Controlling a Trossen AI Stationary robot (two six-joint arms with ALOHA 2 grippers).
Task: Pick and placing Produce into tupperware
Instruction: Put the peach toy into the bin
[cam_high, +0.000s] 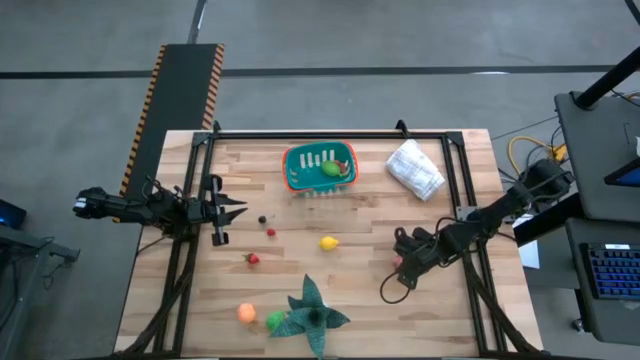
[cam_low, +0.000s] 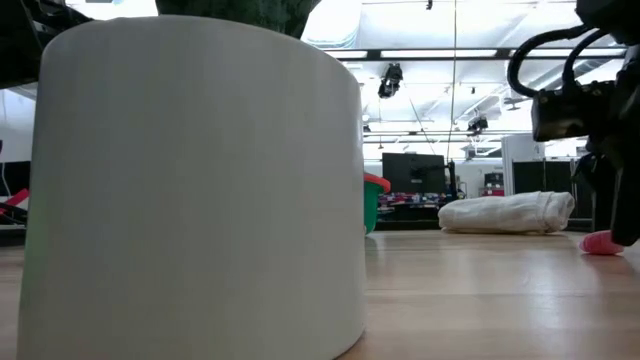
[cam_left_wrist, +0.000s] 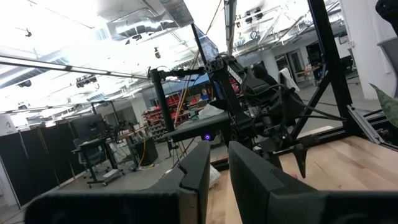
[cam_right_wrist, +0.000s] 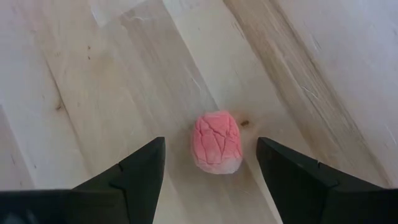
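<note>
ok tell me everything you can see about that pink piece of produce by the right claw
The pink piece of produce is a small rounded lump, coral-pink with fine crackled lines over its surface and a paler underside; it looks soft or foam-like. It lies loose on the bare wooden table, on the right side. The right claw is open around it, one finger on either side with a gap to each, so only the table touches it.

overhead straight down, low level at tabletop, 2 wrist cams, right close above pink produce (cam_right_wrist: 216, 142)
</note>
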